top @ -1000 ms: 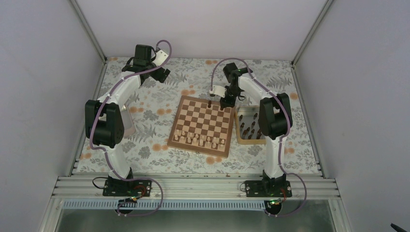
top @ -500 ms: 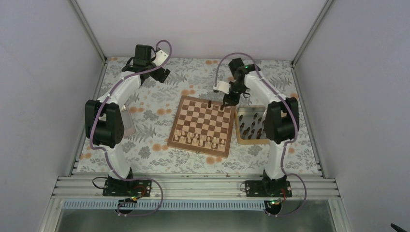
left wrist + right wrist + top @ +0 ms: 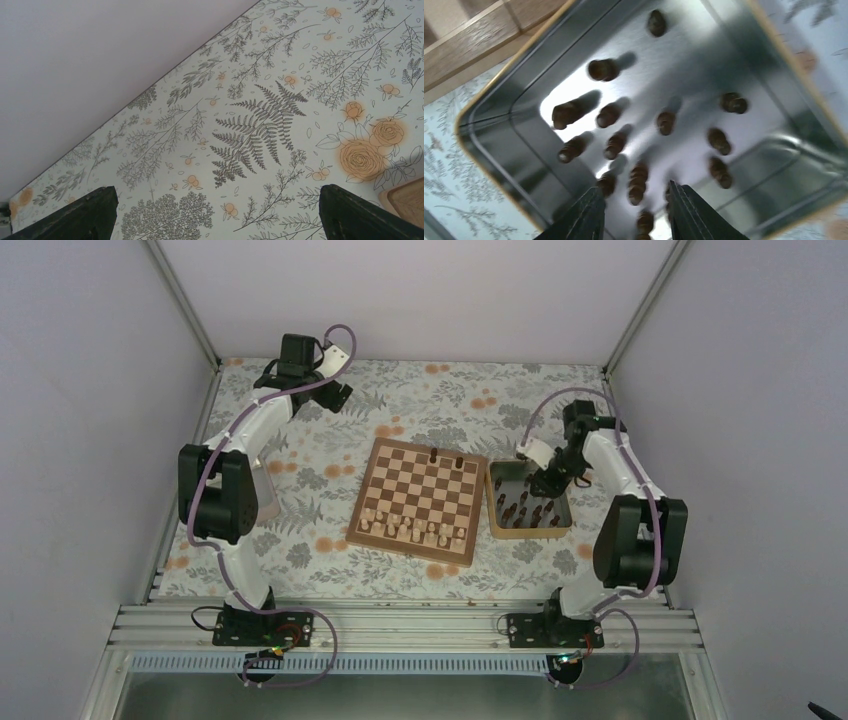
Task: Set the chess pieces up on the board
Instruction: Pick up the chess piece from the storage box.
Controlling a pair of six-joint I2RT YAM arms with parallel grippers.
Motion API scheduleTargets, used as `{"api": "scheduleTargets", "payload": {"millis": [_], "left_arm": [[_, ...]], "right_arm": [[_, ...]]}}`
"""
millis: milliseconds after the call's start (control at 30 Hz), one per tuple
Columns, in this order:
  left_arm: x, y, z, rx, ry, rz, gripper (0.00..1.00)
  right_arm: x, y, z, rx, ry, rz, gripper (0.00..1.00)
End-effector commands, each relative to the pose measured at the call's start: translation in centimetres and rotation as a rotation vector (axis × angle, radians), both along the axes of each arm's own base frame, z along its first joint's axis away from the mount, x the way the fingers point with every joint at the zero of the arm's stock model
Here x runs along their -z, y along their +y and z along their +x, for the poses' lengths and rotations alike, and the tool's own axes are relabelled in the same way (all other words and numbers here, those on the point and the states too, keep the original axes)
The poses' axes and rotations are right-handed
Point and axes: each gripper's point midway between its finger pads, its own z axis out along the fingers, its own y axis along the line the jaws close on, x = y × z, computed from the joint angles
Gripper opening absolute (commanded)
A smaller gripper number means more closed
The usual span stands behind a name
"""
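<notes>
The board (image 3: pixel 420 495) lies mid-table. Two dark chess pieces (image 3: pixel 432 454) stand on its far row, the second one (image 3: pixel 460 461) to the right. Pale chessmen (image 3: pixel 415 530) fill the near rows. Several more dark chess pieces (image 3: pixel 609 115) lie and stand in the metal tray (image 3: pixel 492 502) right of the board. My right gripper (image 3: pixel 634 187) hovers open over the tray's pieces, holding nothing; the top view shows this gripper (image 3: pixel 545 480) above the tray's far end. My left gripper (image 3: pixel 216 189) is open wide over bare cloth at the far left (image 3: pixel 335 395).
Flowered cloth (image 3: pixel 260 125) covers the table. The tray's tan rim (image 3: pixel 489 170) and steep metal walls ring the pieces. The board's wooden edge (image 3: pixel 484 35) shows just beyond the tray. Walls close in the back and both sides.
My right gripper opened and left a dark piece standing on the board's far row, then swung right over the tray. The left arm has not moved.
</notes>
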Motion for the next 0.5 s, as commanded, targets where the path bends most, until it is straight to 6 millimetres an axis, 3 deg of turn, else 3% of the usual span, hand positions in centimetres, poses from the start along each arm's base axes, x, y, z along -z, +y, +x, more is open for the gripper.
{"api": "scheduleTargets", "payload": {"millis": [0, 167, 467], "left_arm": [[0.2, -0.5, 0.2, 0.017, 0.007, -0.004, 1.0], [0.1, -0.6, 0.1, 0.017, 0.008, -0.008, 1.0], [0.3, -0.6, 0.2, 0.017, 0.01, -0.006, 1.0]], "right_arm": [[1.1, 1.0, -1.6, -0.008, 0.0, 0.029, 0.36], [3.3, 0.8, -2.7, 0.012, 0.016, 0.017, 0.36], [2.8, 4.2, -3.0, -0.085, 0.011, 0.07, 0.36]]}}
